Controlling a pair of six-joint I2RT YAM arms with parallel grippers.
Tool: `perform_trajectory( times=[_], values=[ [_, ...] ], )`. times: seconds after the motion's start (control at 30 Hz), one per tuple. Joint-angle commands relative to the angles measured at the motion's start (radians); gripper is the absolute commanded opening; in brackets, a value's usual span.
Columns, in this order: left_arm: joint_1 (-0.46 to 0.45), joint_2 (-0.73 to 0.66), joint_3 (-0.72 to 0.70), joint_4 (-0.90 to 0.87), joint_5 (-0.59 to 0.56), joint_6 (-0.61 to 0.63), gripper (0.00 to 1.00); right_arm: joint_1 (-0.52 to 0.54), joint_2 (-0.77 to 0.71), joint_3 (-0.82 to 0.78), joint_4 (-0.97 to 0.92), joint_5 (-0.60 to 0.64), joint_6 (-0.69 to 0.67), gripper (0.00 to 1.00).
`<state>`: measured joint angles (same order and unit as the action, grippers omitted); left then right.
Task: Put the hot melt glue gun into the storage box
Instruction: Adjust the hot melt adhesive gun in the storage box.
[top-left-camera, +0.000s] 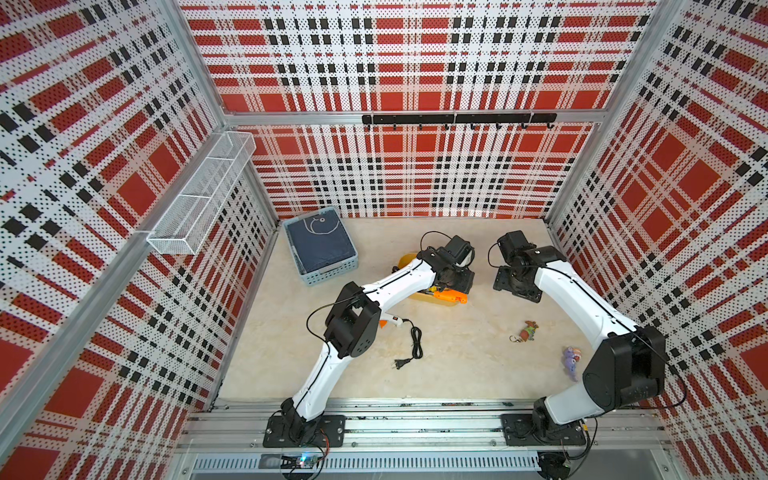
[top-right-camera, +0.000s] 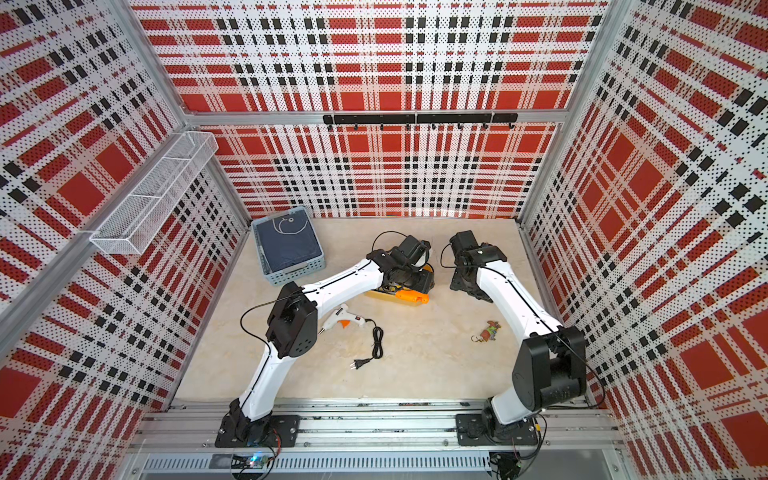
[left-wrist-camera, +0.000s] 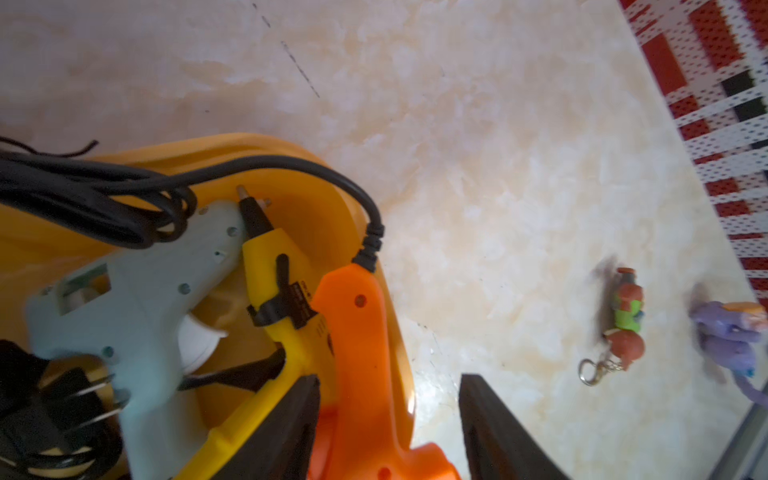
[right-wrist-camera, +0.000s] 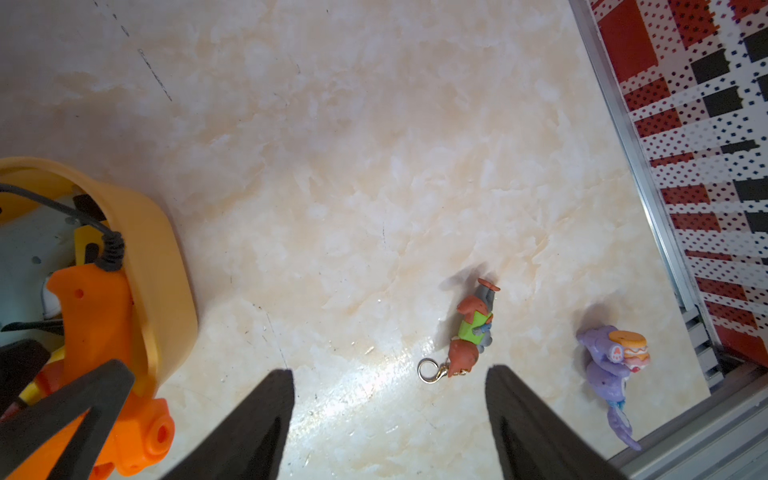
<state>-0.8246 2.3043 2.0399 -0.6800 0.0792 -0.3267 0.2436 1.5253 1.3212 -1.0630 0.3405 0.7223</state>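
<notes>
- My left gripper (left-wrist-camera: 388, 378) stands fingers apart astride the orange gun (left-wrist-camera: 357, 332). The gun lies across the box (left-wrist-camera: 332, 232) at its near-right rim, one end jutting out.
- The wrist views show the blue gun (left-wrist-camera: 137, 299) and yellow gun (left-wrist-camera: 270, 266) inside; my arm hides them in both top views.
- The yellow gun's black label is too blurred to read.
- A white gun (top-right-camera: 338, 318) lies on the table, nearer than the box.
- My right gripper (right-wrist-camera: 390, 370) hangs spread wide, holding nothing.

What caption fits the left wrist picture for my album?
Left pincer open over the yellow storage box, which holds an orange glue gun and a pale blue glue gun.
</notes>
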Motion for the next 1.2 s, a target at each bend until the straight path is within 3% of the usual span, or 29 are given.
perform_trajectory(
  times=[0.0,0.1,0.33,0.5,0.77,1.0,1.17],
  values=[
    [-0.002,0.027,0.038,-0.036,-0.067,0.041,0.60,-0.010,-0.018,0.009,-0.004,0.003,-0.008,0.80],
    [-0.007,0.044,0.045,-0.044,-0.086,0.054,0.56,-0.012,-0.017,0.014,-0.006,0.004,-0.012,0.80],
    [-0.006,0.069,0.054,-0.044,-0.123,0.072,0.29,-0.012,-0.014,0.020,-0.013,0.003,-0.015,0.80],
    [0.004,0.069,0.066,-0.043,-0.174,0.066,0.16,-0.013,-0.017,0.019,-0.016,0.004,-0.012,0.80],
    [0.010,0.073,0.099,0.040,-0.227,-0.014,0.12,-0.013,-0.012,0.032,-0.017,0.005,-0.011,0.80],
    [0.001,0.135,0.126,0.092,-0.201,-0.075,0.14,-0.013,-0.006,0.036,-0.017,0.003,-0.013,0.80],
    [0.007,0.115,0.022,0.091,-0.196,-0.087,0.29,-0.014,-0.004,0.043,-0.022,0.008,-0.013,0.80]
  ],
)
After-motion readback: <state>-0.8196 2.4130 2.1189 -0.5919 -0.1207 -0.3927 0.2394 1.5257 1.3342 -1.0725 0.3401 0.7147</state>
